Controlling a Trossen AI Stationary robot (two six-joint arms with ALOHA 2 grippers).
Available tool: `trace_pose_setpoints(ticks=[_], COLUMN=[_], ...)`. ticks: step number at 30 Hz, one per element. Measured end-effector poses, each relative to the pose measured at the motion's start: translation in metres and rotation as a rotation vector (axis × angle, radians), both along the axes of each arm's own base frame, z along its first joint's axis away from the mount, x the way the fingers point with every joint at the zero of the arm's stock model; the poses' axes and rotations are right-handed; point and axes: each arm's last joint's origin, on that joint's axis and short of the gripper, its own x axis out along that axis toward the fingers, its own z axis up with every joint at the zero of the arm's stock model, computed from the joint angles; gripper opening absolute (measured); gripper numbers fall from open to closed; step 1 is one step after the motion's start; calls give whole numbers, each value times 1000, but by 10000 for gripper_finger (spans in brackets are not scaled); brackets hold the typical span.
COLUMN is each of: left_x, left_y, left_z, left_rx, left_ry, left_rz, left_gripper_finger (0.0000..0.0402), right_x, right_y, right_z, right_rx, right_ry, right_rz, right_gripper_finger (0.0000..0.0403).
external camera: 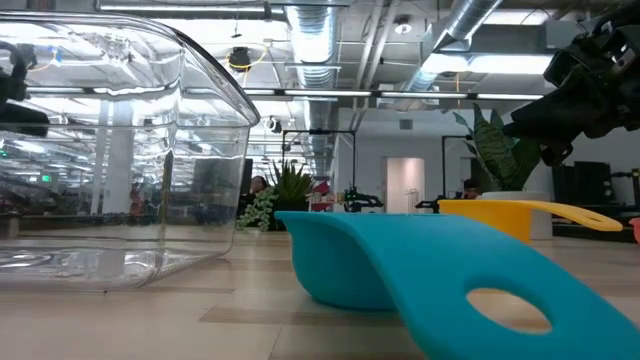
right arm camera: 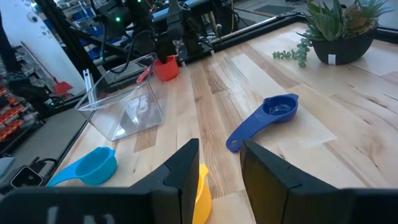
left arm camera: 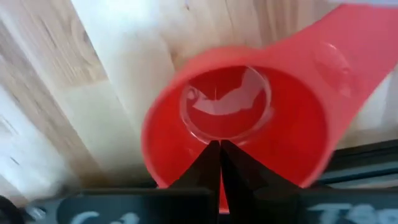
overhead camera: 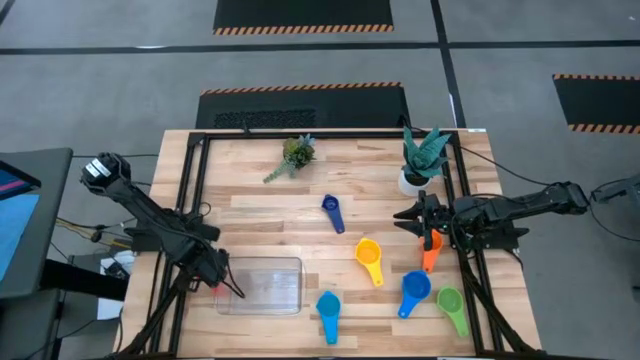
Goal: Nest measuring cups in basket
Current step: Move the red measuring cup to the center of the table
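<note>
Room: grey floor with hazard-striped mats around a pale wooden table (overhead camera: 300, 200) in a black frame.
Red cup: the red measuring cup (left arm camera: 236, 124) is pinched at its rim by the left hand (overhead camera: 212, 280), fingers closed on the wall, at the left end of the basket (overhead camera: 262, 285); whether it is over the rim or just outside I cannot tell.
Handling: probably light, stiff, smooth plastic; a rim pinch can let it swing, the flat handle looks a steadier hold.
Basket: clear, shallow, near the table's front left; nothing shows inside it.
Other cups: dark blue cup (overhead camera: 333, 211) mid-table; yellow cup (overhead camera: 369, 258), light blue cup, mid blue cup, green cup (overhead camera: 451, 305) and orange cup (overhead camera: 431, 252) front right.
Right hand: right hand (overhead camera: 425, 225) above the orange cup, fingers narrowly parted, holding nothing.
Plants: two potted plants (overhead camera: 424, 158) at the far side.
</note>
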Motion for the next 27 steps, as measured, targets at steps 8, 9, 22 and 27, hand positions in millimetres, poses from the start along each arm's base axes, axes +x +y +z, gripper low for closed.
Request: trace_pose_setpoints(ticks=[8, 9, 22, 27], left_x=[7, 8, 22, 26], left_y=[10, 12, 35, 45], left_z=[0, 0, 0, 1], left_rx=[103, 108, 213, 245], left_ry=[-67, -70, -117, -123], left_rz=[-97, -97, 37, 113], left_gripper_finger=[0, 0, 0, 0], right_x=[0, 0, 0, 0], right_y=[0, 0, 0, 0], right_z=[0, 0, 0, 0], right_rx=[0, 0, 0, -2], right_ry=[0, 1, 1, 2], right_rz=[0, 0, 0, 0], right_gripper_finger=[137, 137, 136, 136])
